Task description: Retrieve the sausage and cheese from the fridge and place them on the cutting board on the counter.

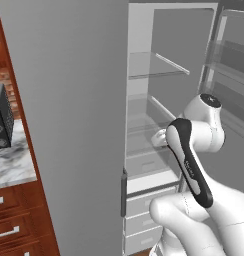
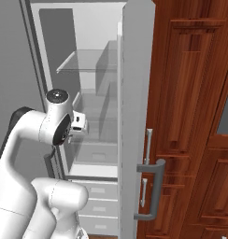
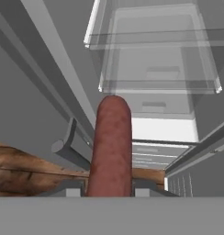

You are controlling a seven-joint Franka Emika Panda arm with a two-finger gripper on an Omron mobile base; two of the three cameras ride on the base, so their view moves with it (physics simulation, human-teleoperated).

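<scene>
The sausage (image 3: 111, 147), dark red-brown with a rounded end, stands straight up from the bottom of the hand view, and my gripper (image 3: 109, 189) is shut on its lower part, with one grey finger (image 3: 68, 189) on each side. The hand (image 1: 159, 138) reaches in front of the open fridge (image 1: 149, 85), level with its lower glass shelf (image 2: 95, 105). Past the sausage are the fridge's white drawers (image 3: 162, 73). The cheese and the cutting board are out of view. A corner of the marble counter (image 1: 11, 165) shows at the far left.
The grey fridge door (image 1: 69, 125) stands closed on the left, the other door's edge (image 2: 134, 116) with its metal handle (image 2: 153, 186) on the right. Dark wooden cabinets (image 2: 190, 116) stand beyond it. A dark appliance (image 1: 1, 117) sits on the counter.
</scene>
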